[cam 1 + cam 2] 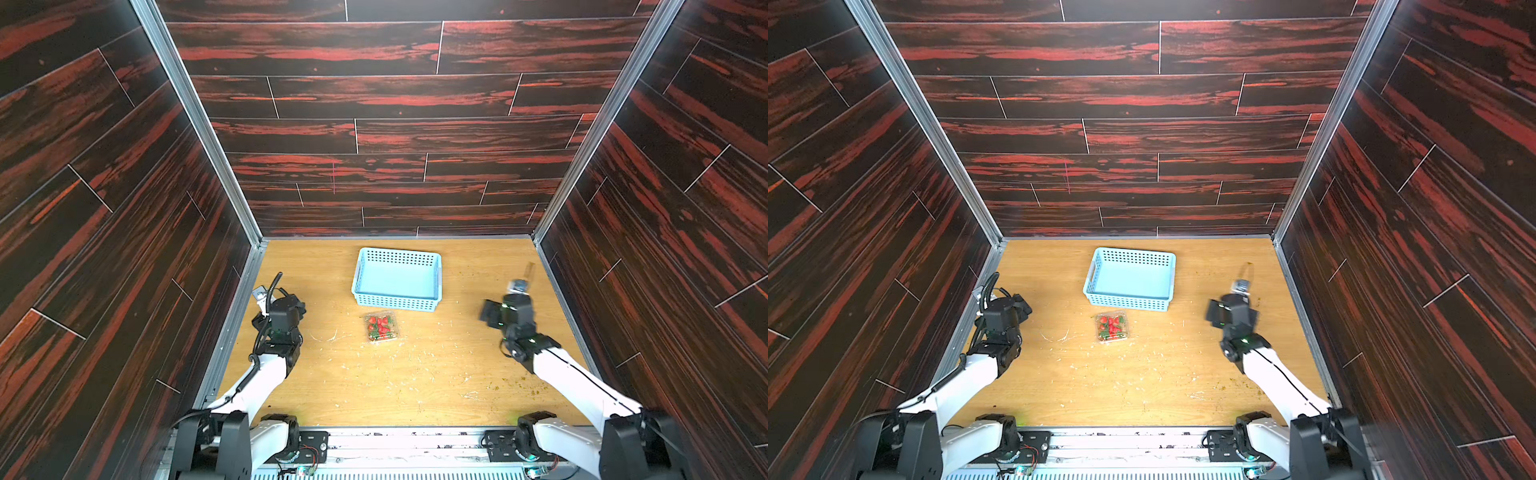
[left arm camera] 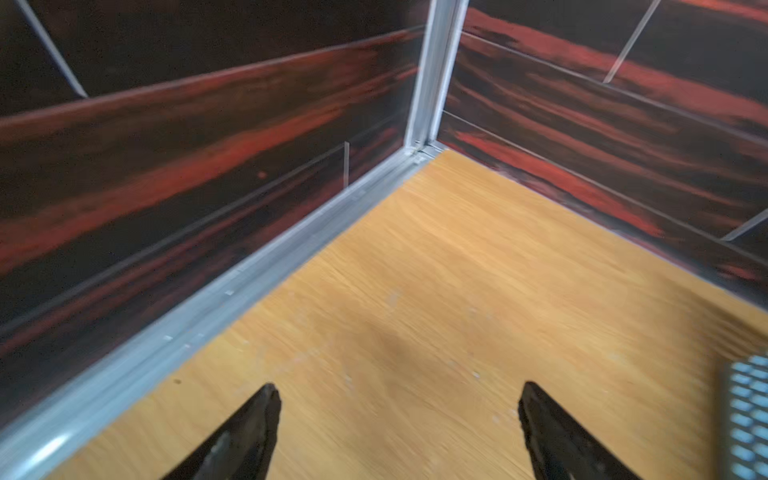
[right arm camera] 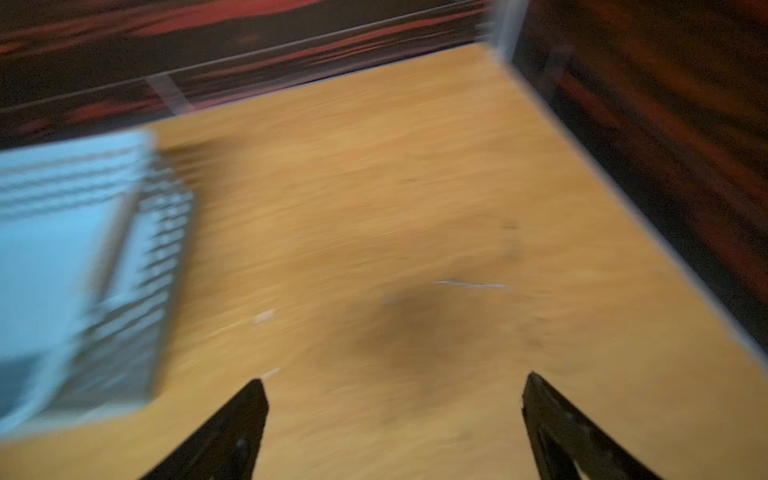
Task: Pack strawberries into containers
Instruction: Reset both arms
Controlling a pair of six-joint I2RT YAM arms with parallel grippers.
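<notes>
Dark red wood-grain walls [image 1: 374, 124] close in the left, far and right sides around me. Below them lies the pale wooden table [image 1: 415, 386], which carries everything else.

My left arm [image 1: 266, 374] reaches in along the left edge, and my right arm [image 1: 573, 382] along the right edge; both stand well apart from the things in the middle. My left end effector [image 2: 399, 388] is spread wide over bare table near the far left corner, with nothing between its fingers [image 2: 257, 415]. My right end effector [image 3: 395, 379] is spread wide too and grips nothing; that wrist view is blurred, but the gap shows plainly.

The light blue basket [image 1: 395, 302] with perforated walls sits in the far middle of the table, and in both top views nothing shows inside it [image 1: 1127, 302].

Just on its near side lies the clear plastic box [image 1: 396, 322], much smaller. Whether the two touch I cannot tell, nor whether the lid is snapped down.

The strawberries [image 1: 380, 323] lie inside that box, red with green caps [image 1: 1111, 324].

Pale scraps [image 1: 415, 357] are strewn over the near table.
</notes>
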